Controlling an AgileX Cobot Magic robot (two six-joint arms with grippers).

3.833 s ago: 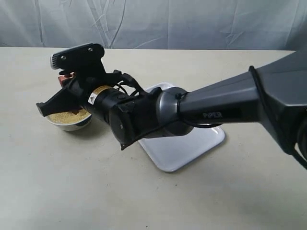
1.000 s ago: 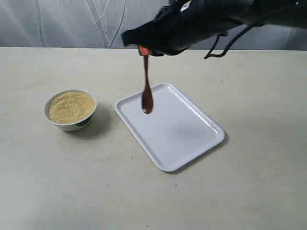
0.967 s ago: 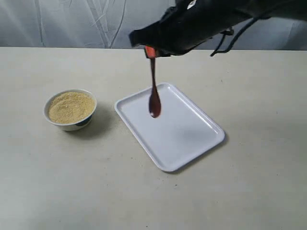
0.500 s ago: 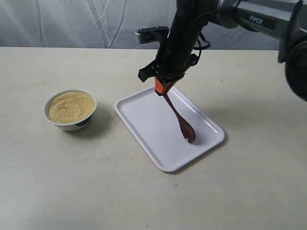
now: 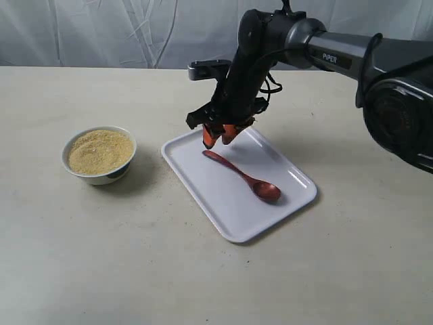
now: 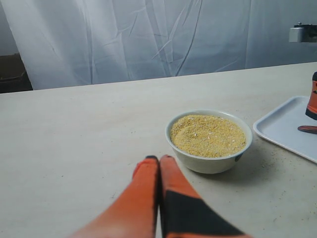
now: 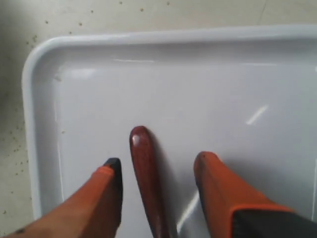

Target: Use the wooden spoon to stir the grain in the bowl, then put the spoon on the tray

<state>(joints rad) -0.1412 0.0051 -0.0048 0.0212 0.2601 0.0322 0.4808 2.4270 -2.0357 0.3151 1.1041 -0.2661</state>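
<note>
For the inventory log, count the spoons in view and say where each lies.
1: the wooden spoon lies on the tray, handle end beneath the open right gripper. None appears hidden.

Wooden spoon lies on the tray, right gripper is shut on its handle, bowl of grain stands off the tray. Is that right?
No: the right gripper is open. The right wrist view shows its fingers apart, either side of the handle of the wooden spoon, clear of it. The spoon does lie on the tray, and the bowl of grain stands off it.
</note>
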